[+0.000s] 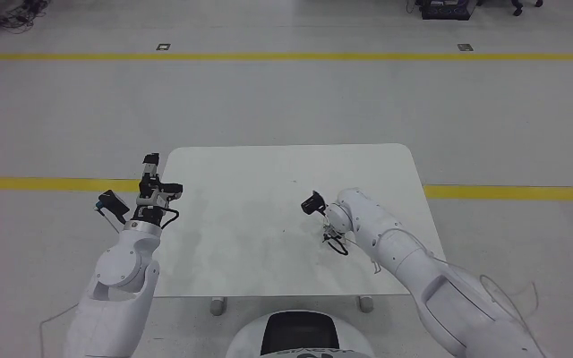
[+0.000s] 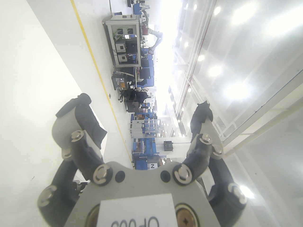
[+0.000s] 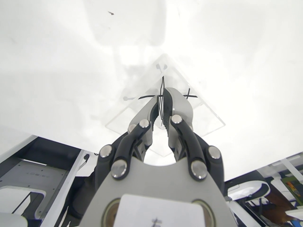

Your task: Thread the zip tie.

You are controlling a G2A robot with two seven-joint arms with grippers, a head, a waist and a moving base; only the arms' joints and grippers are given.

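My right gripper [image 3: 161, 95] points down at the white table [image 1: 269, 179], shut on a thin black zip tie [image 3: 162, 109] that runs up between its pads. Under its tips lies a clear plastic plate [image 3: 210, 119] with black tie ends sticking out on either side [image 3: 144, 97]. In the top view the right gripper [image 1: 334, 236] is right of the table's middle, with a black loop of its own cable beside it. My left gripper [image 2: 144, 102] is open and holds nothing. It is raised at the table's left edge [image 1: 159, 183] and faces out into the room.
The table's surface [image 3: 59, 48] is bare white around the plate apart from a small dark speck [image 3: 110, 13]. Yellow floor lines [image 1: 501, 191] run behind the table. Equipment racks [image 2: 123, 41] stand far off in the hall.
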